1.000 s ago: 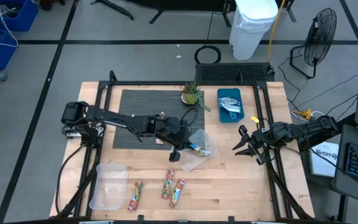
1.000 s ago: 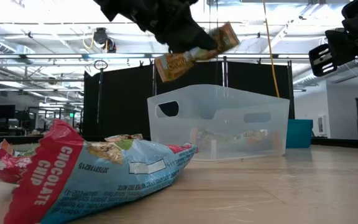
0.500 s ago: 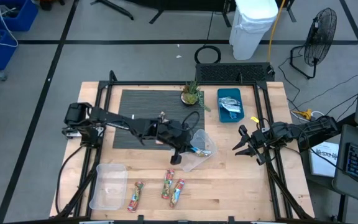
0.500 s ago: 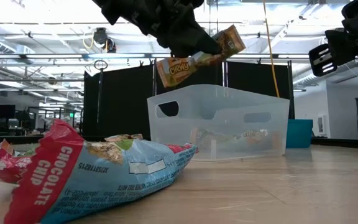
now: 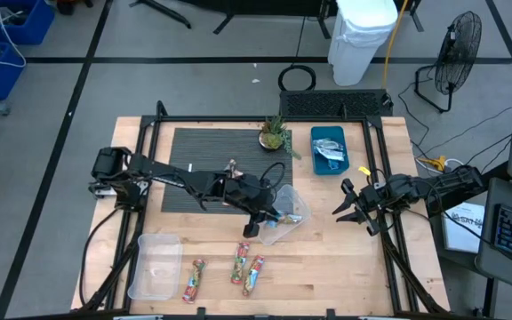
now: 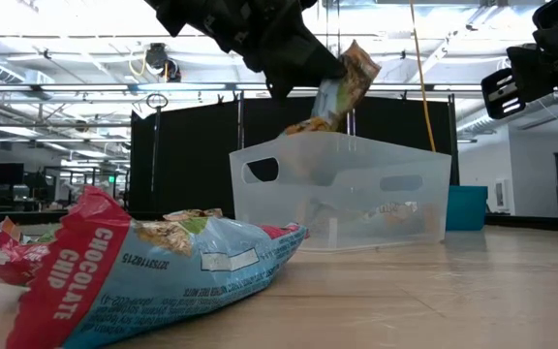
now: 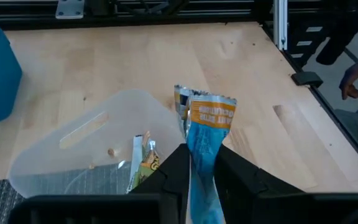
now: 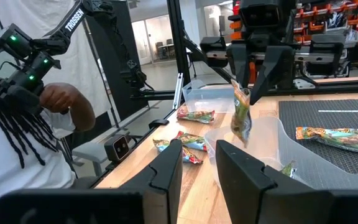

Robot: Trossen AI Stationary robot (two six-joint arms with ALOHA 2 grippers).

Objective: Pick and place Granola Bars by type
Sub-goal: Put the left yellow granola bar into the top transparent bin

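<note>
since the earlier frames the orange-and-blue granola bar [image 6: 335, 89] has swung from lying crosswise under the left gripper [image 6: 303, 70] to hanging nearly straight down from it, lower end at the rim of the clear bin [image 6: 356, 194]. in the left wrist view the bar [image 7: 204, 134] sits between the two dark fingers [image 7: 174, 171], which appear parted a little around it; whether they clamp it or have let go cannot be told. directly below the jaws, inside the clear bin [image 7: 73, 155], lies at least one more wrapped bar [image 7: 143, 163]. in the high view the left gripper [image 5: 265, 216] stands over that bin [image 5: 284, 222] at mid table.

away from the left jaws, toward the table's near edge, three red-green bars [image 5: 238, 269] lie side by side on the wood, with an empty clear tray [image 5: 154, 265] beside them. a red-and-blue chocolate chip bar [image 6: 143, 267] lies close to the low camera. on the far side of the jaws sit a blue bin [image 5: 329, 148] holding silvery packets, a small potted plant [image 5: 275, 133] and a dark ribbed mat [image 5: 212, 160].

right gripper [image 5: 349, 211] hovers off to the right of the table, well apart from the bars, fingers parted and empty. a person [image 8: 17, 143] shows beyond the table in the right wrist view.
</note>
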